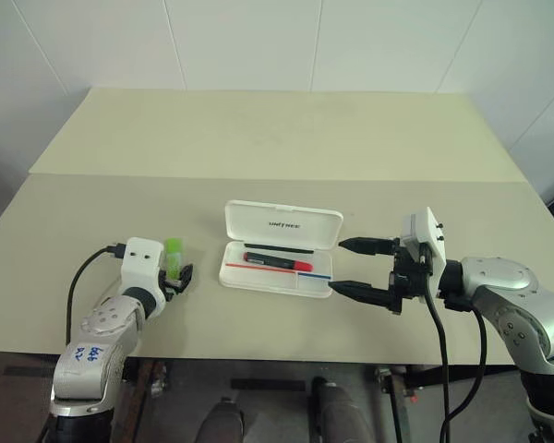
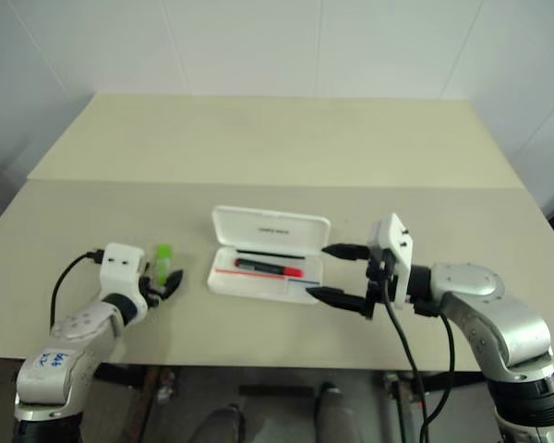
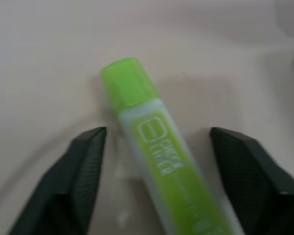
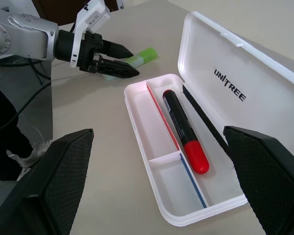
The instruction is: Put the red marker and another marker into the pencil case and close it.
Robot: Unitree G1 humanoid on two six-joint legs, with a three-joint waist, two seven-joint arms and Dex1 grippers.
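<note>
The red marker [image 4: 185,130] already lies inside the pencil case [image 1: 275,274], in the long compartment nearest the hinge, and the lid stands open behind it. That leaves the lime-green marker [image 3: 159,159], which lies flat on the tabletop [image 1: 258,138] near the case's left end. The left claw [image 1: 177,274] is low over it, one black finger [image 3: 76,171] on each side of the barrel with a gap between each finger and the plastic, so the jaws are parted and nothing is gripped yet. The right claw [image 1: 362,268] hovers just off the case's right end, its fingers spread wide and empty, pointing toward the case. The step in hand looks like the pickup of the second marker. The next move probably calls for closing the left fingers squarely on the barrel, since the marker lies slightly askew between them and a round body could roll. It would then be lifted, carried across to the open case and laid in a free compartment before the lid is shut.
</note>
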